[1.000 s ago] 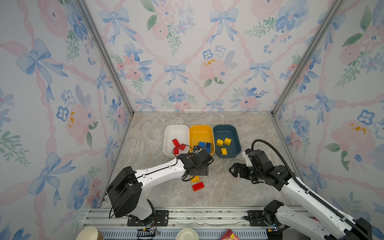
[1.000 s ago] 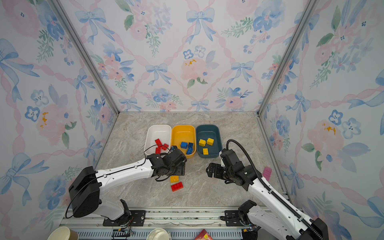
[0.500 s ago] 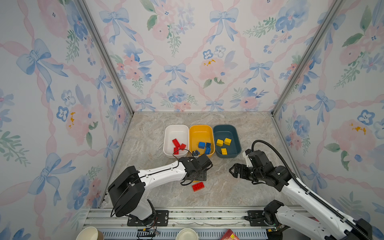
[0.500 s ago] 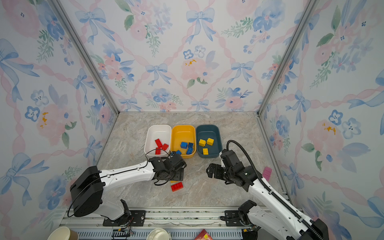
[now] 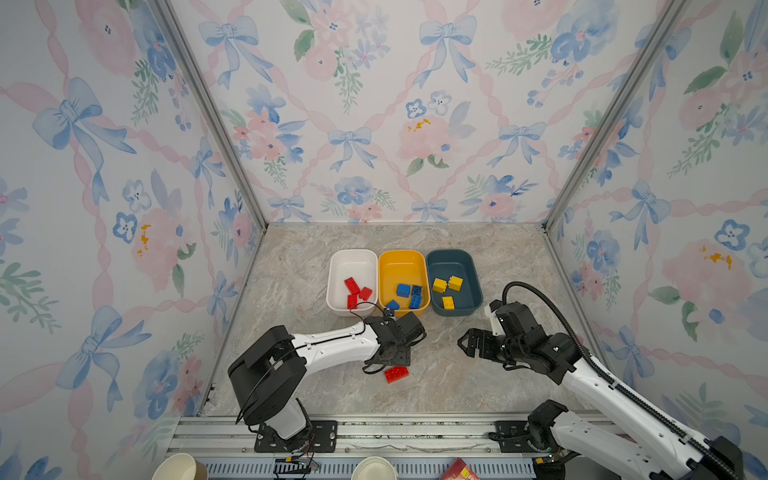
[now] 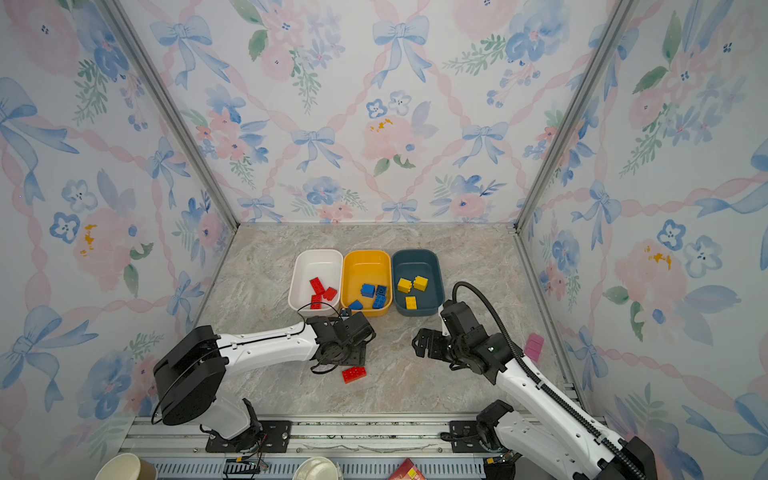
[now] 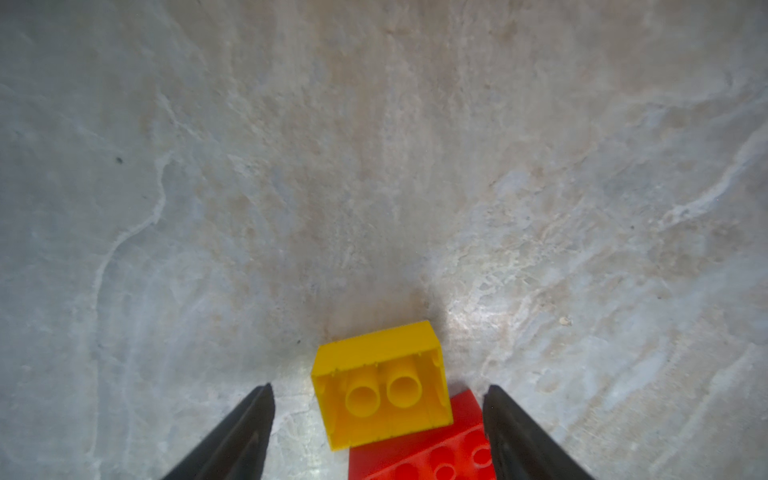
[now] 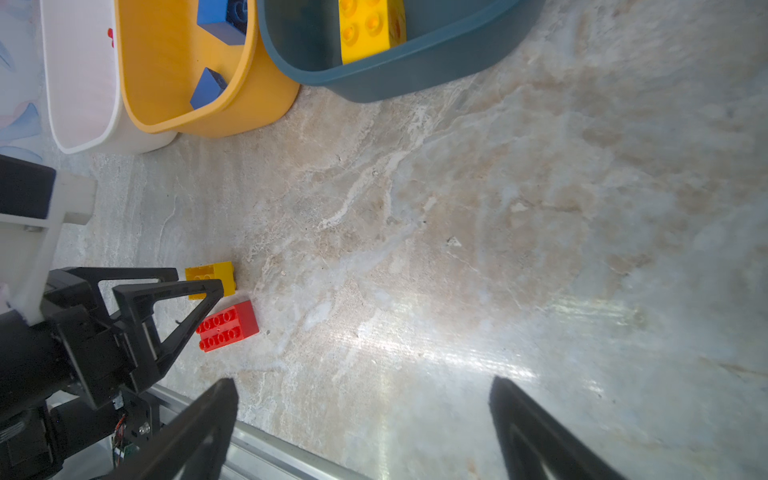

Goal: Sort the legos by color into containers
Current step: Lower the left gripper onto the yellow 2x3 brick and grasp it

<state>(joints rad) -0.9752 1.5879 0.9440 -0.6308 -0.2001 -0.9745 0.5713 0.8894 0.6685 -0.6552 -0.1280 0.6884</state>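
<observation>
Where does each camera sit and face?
Top views: high above the front rail, looking down at the table and tubs; left arm and right arm show in both top views.
Left wrist: on the left arm, looking down between the open left gripper fingertips at the yellow brick.
Right wrist: on the right arm, facing across the table to the tubs; open right gripper fingertips and the left gripper show.
Shared: both wrist views hold the yellow brick and red brick; top views show only the red.
</observation>
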